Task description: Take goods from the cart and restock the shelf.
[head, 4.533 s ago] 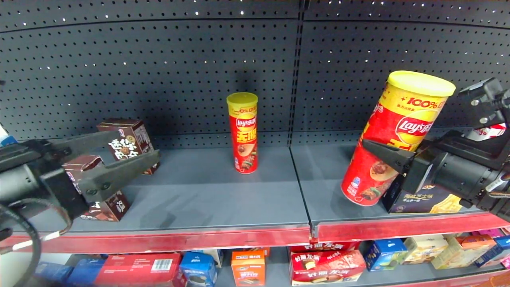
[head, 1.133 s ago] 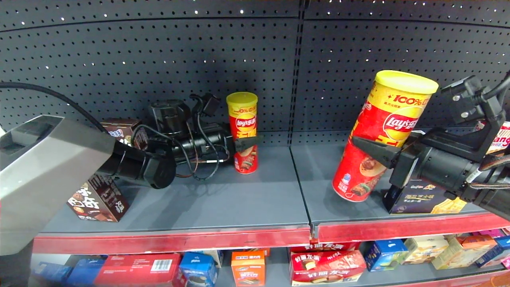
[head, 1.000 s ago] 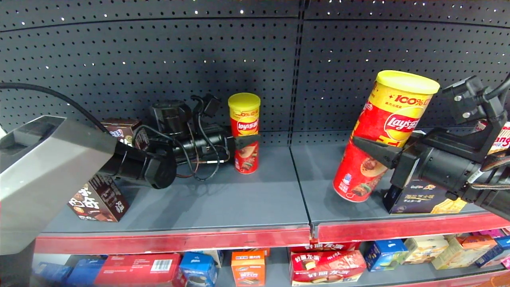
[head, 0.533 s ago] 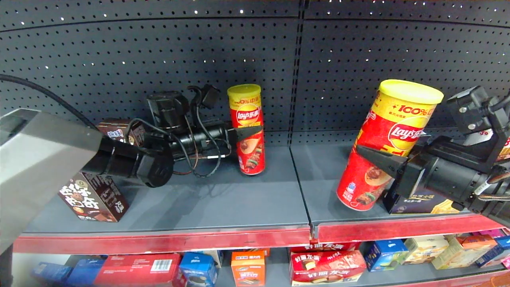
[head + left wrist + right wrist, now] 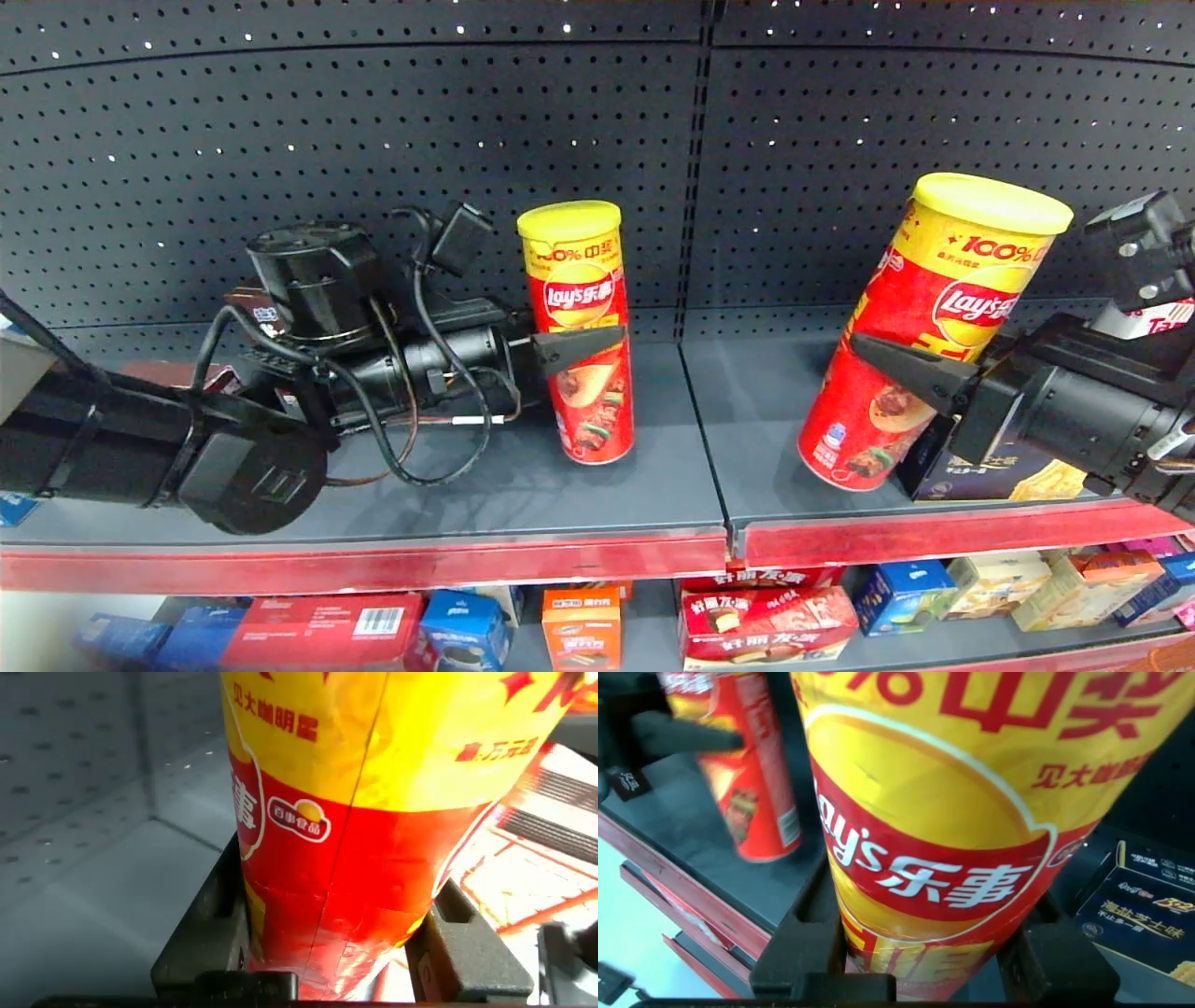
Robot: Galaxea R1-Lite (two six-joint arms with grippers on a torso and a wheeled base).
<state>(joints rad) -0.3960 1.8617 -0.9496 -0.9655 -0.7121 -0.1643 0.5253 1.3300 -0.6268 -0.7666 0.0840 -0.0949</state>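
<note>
Two chip cans are at the shelf (image 5: pixel 448 499), both in grippers, neither let go. The left gripper (image 5: pixel 583 347) has its fingers closed on the left can (image 5: pixel 571 280) at mid-height, reaching in from the left. The left wrist view confirms it, with a finger pressed to each side of the can. This can stands near the middle of the shelf, close to the seam between the two bays and about midway from back to front. It is almost upright, top tipped slightly left. I cannot tell if its base touches the deck. The right gripper (image 5: pixel 901 378) is clamped on the right can (image 5: pixel 943 308), gripping low on the body; the right wrist view shows fingers on both sides. This can sits in the right bay, near the front lip, clearly tilted with its top leaning right, and its base looks at or just above the deck. A dark box (image 5: pixel 1022 471) lies just behind and right of it, near but contact unclear. The lower shelf (image 5: pixel 579 625) is already stocked with assorted boxes. As for progress, only the right can was brought to the shelf; the left one already stood there and is being pulled forward. Left to do: set each can flat and upright, open the fingers, back the arms out. The right can needs more straightening than the left. Much of this shelf is bare, so more restocking seems likely.
</note>
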